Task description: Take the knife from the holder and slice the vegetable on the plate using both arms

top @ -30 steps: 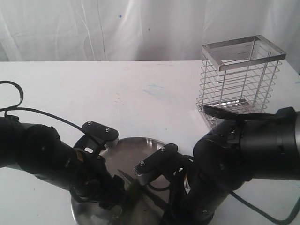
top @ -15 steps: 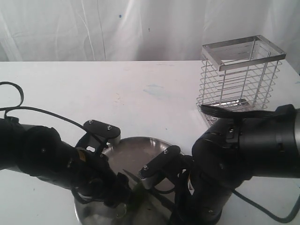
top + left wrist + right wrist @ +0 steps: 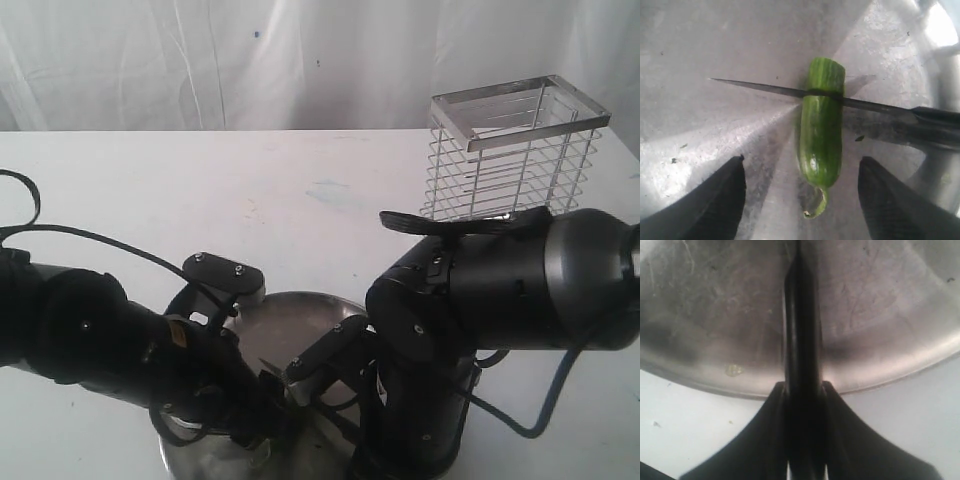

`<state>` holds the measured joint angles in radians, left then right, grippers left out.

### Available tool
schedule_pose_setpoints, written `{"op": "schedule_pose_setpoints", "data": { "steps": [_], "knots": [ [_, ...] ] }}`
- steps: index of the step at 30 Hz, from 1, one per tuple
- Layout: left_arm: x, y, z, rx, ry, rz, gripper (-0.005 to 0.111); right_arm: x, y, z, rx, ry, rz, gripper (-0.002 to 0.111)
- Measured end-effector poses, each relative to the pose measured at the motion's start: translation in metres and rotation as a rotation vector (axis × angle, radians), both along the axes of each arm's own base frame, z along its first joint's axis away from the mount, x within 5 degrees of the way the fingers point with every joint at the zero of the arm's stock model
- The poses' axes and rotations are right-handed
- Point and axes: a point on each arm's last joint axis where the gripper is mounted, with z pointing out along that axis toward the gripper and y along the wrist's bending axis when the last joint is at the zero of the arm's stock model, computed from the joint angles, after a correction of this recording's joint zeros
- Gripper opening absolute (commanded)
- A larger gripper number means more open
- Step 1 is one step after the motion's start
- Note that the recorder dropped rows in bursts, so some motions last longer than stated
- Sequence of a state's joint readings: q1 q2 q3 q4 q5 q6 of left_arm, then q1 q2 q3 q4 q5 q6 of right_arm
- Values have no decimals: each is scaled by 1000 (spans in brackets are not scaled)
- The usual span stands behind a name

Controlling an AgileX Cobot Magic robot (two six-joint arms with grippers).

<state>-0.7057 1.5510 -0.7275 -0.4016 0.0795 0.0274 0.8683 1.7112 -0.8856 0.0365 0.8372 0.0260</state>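
Note:
In the left wrist view the green vegetable lies on the steel plate, its curled stem toward the camera. The knife has its dark blade across the pod near its cut end. My left gripper is open, one finger on each side of the pod and neither touching it. My right gripper is shut on the knife's black handle over the plate's rim. In the exterior view both arms crowd over the plate, which hides the vegetable. The wire holder stands at the back right.
White table stretches behind the plate to a white curtain. The left arm's cable loops over the table at the left. The right arm's bulk sits right in front of the holder.
The right arm's bulk has swung left and up, now covering the holder's foot. The left arm has shifted slightly. Both grippers keep their state.

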Motion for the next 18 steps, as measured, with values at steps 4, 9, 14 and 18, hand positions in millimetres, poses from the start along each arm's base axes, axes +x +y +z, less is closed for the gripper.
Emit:
{"op": "schedule_pose_setpoints", "data": {
  "steps": [4, 9, 14, 18],
  "knots": [
    [4, -2, -13, 22, 12, 11, 48, 0, 0, 0, -1, 1, 0, 0],
    [7, -4, -20, 11, 20, 54, 35, 0, -1, 0, -10, 9, 0, 0],
    [11, -6, -21, -19, 18, 111, 34, 0, -2, 0, -19, 13, -12, 0],
    [11, -7, -22, -31, 19, 131, 34, -2, -4, 1, -47, 29, -12, 0]
  ]
}}
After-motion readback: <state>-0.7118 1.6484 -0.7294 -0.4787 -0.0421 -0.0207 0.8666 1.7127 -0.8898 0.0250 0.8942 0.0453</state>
